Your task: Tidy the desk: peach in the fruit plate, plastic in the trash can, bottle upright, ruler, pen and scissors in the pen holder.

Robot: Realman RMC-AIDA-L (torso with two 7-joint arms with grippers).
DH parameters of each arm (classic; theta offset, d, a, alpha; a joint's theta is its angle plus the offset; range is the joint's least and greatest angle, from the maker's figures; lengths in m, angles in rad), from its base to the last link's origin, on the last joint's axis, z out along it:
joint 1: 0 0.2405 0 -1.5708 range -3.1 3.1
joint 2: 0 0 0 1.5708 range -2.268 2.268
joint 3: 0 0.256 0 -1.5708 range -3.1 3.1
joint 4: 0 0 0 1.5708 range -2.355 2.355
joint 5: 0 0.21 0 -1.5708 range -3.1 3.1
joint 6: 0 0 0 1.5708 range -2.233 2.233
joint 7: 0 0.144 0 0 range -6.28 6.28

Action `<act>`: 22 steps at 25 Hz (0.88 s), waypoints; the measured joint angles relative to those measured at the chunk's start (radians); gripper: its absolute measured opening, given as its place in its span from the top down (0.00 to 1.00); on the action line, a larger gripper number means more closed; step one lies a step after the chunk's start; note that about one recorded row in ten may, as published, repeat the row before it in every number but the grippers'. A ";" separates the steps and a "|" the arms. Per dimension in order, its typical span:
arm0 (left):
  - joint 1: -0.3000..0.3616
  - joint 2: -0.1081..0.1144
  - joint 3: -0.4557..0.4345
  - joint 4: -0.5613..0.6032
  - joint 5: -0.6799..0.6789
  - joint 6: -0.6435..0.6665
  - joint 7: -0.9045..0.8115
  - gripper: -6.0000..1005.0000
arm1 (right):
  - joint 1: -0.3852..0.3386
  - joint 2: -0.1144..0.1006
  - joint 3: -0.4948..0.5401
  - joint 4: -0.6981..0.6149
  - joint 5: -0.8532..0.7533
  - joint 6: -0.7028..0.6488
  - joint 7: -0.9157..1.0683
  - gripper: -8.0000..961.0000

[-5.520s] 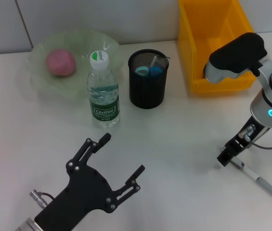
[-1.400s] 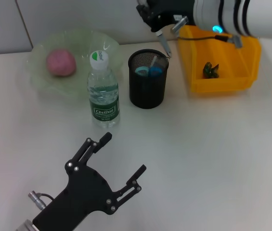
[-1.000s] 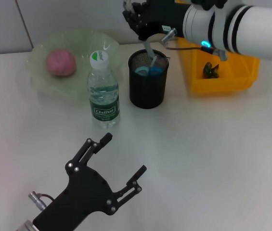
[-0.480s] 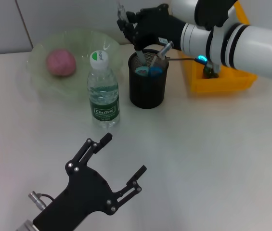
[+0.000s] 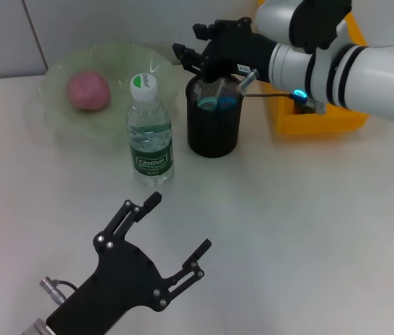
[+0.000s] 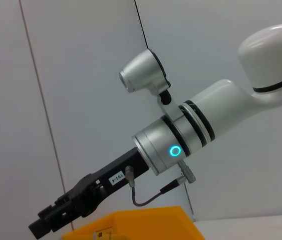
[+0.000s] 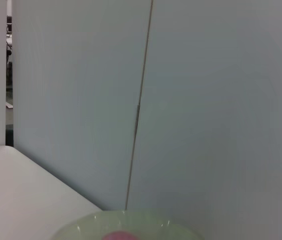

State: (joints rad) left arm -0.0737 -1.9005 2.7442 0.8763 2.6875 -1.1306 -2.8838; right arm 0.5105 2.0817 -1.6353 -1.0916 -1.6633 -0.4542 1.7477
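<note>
Pen holder, the black mesh cup (image 5: pixel 213 125) beside the upright clear plastic bottle (image 5: pixel 148 132), sits under the right pincer (image 5: pixel 207 66). It's no longer gripping. Best back away with the jaws open. Left pincer (image 5: pixel 176 234) idles open over the desk (image 5: pixel 308 237).

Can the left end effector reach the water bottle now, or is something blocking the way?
Probably yes: the open left end effector sits nearer the robot than the upright bottle, with only bare table between them.
</note>
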 joint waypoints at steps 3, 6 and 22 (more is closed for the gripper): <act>0.000 0.000 0.000 -0.002 0.000 -0.002 0.000 0.16 | -0.043 -0.002 0.057 -0.067 0.001 -0.104 0.005 0.64; 0.003 0.001 -0.001 -0.002 0.000 -0.002 0.000 0.16 | -0.071 -0.002 0.134 -0.120 0.001 -0.234 0.005 0.55; 0.043 0.024 0.042 -0.097 0.000 -0.209 0.000 0.16 | -0.098 -0.133 0.800 0.302 -0.037 -1.290 -0.585 0.14</act>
State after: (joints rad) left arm -0.0311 -1.8770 2.7862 0.7788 2.6877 -1.3397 -2.8838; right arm 0.4122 1.9485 -0.8352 -0.7894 -1.7007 -1.7441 1.1627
